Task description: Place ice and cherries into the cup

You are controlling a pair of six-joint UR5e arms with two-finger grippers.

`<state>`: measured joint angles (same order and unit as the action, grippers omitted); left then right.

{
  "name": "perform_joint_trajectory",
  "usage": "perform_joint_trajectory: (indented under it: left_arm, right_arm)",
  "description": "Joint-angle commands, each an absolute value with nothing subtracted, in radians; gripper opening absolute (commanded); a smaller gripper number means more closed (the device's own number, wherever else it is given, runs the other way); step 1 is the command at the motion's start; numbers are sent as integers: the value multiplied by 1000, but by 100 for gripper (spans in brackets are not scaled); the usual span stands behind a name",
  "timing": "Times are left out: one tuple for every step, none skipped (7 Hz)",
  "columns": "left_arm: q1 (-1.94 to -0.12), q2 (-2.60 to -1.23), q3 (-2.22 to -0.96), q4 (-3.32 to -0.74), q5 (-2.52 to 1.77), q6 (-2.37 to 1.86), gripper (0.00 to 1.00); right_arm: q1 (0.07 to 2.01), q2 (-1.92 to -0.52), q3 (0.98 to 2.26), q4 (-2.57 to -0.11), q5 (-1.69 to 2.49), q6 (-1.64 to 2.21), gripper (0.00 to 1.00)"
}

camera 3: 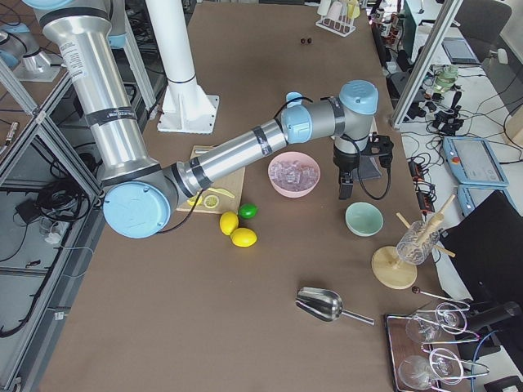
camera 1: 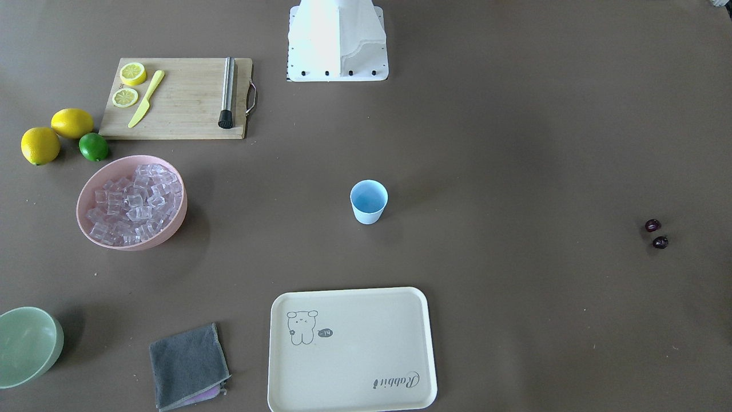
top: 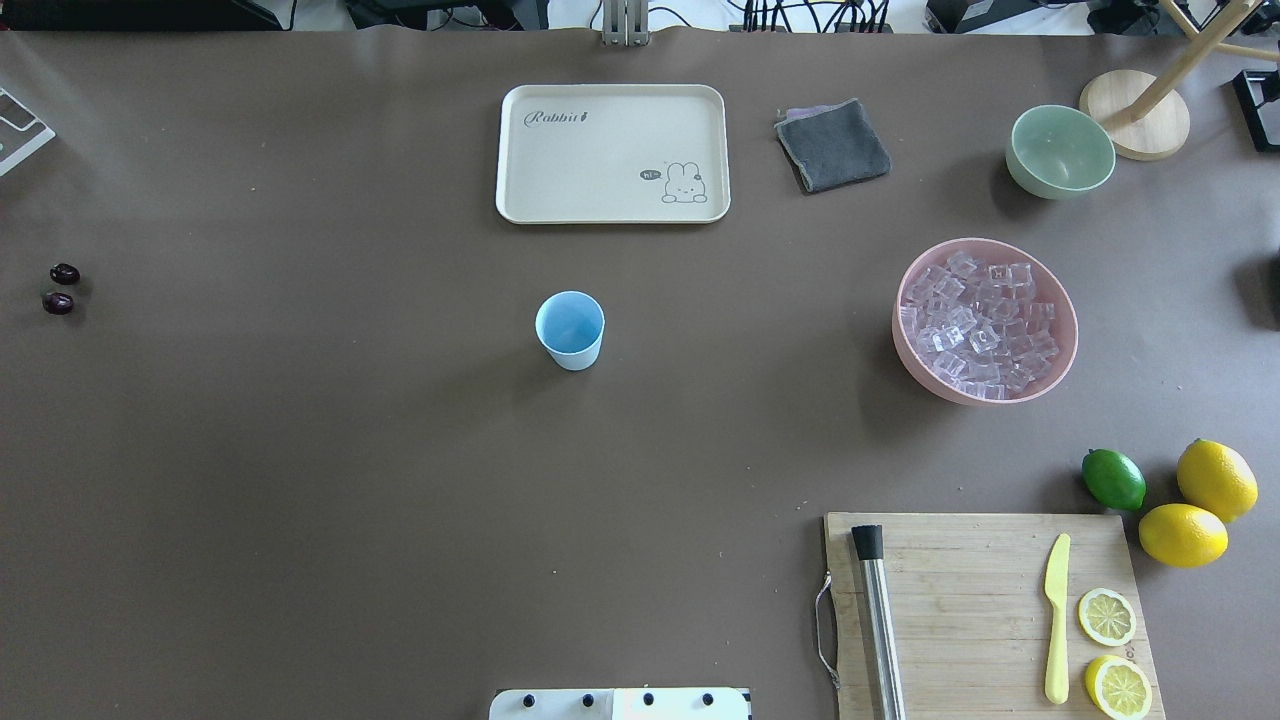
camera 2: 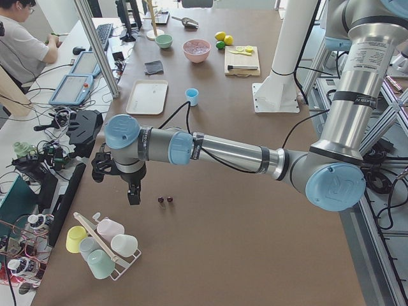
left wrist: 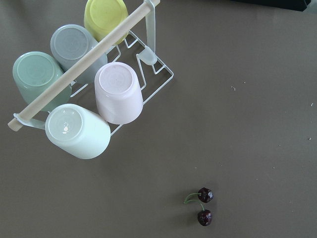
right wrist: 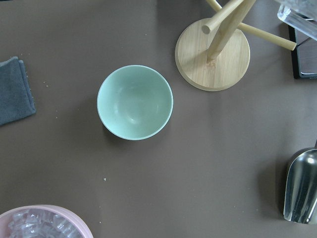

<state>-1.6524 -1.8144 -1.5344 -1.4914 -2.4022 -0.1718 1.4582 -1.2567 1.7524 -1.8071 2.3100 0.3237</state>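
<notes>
Left gripper [camera 2: 133, 191]: fingers-down over the table's end, just beside the cherries [left wrist: 205, 195]; opening not judgeable from the side view; no load visible.
Right gripper [camera 3: 344, 188]: fingers-down between the pink bowl [top: 985, 397] and the green bowl [right wrist: 134, 102]; opening likewise not judgeable; no load visible.
Cherries: two, side by side on the bare table with green stems meeting; near the cup rack [left wrist: 119, 94], well apart from the cup [top: 570, 330].
Cup: upright at mid-table, mouth up, apparently empty.
Ice [top: 985, 325]: heaped in the pink bowl on the robot's right, well apart from the cup.
Stage (judged): start of the task, with nothing yet in the cup.
Risk, cherries: round and glossy, so likely to roll or squirt aside under an off-centre pinch; one stem caught may drag the second fruit along.
Risk, ice: slick cubes likely to slip from the fingers; a neighbour may lift and drop short of the cup.
Risk, cup: light and narrow-based, so a low or off-line approach may tip it.
Surroundings, near to far: cutting board [top: 960, 600] with knife [top: 1057, 620], metal bar [top: 880, 620] and lemon slices [top: 1106, 616]; lime [top: 1113, 479] and lemons [top: 1217, 479]; tray [top: 610, 150]; grey cloth [top: 833, 145]; wooden stand [right wrist: 213, 62]; metal scoop [right wrist: 301, 186].
Obstructions (judged): rack closest to the left gripper; green bowl and stand closest to the right.
</notes>
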Motion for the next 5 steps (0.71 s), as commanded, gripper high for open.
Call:
perform_joint_trajectory:
  left_arm:
    - [-1654, -1804, -1567, -1493, -2405, -170, 98]
    - [-1652, -1804, -1577, -1494, -2408, -172, 98]
    - [-1651, -1805, -1574, -1499, -2408, -176, 98]
    - [-1651, -1805, -1594, -1508, -2407, -179, 98]
    - [-1651, -1805, -1617, -1514, -2402, -176, 98]
  right_arm:
    - [1462, -1267, 1759, -1804, 2312, 324, 100]
    - [1462, -1270, 1763, -1799, 2313, 324, 100]
    - [1462, -1272, 1764, -1798, 2313, 324, 100]
    - [1462, -1281, 1773, -1796, 2310, 324, 100]
    - [1462, -1281, 1782, -1796, 2306, 324, 100]
